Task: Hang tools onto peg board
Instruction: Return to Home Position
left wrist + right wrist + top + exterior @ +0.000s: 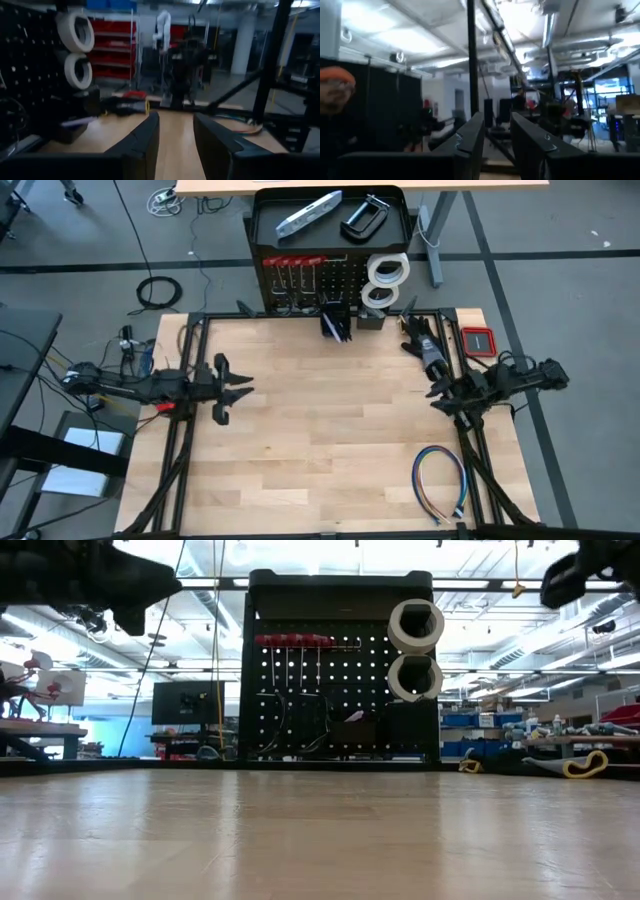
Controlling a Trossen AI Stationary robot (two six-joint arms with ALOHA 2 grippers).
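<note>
The peg board [330, 275] stands upright at the table's far edge. On its tray-like top lie a silver bar-shaped tool [310, 213] and a black C-clamp [365, 218]. Two white tape rolls [415, 626] hang on hooks at its right, and red-handled tools [293, 639] hang in a row at its left. Dark pens stick out of a small bin [336, 322]. A grey-and-black work glove lies on the table's far right. My left gripper [243, 386] hovers open over the table's left side. My right gripper [436, 394] hovers open over the right side, tipped upward. Nothing is between either pair of fingers.
A flat red case [478, 340] lies at the far right corner. A multicoloured wire loop [440, 480] lies near the front right. A black cable loop [158, 292] is on the floor beyond the table's far left. The wooden tabletop [320, 430] between the arms is bare.
</note>
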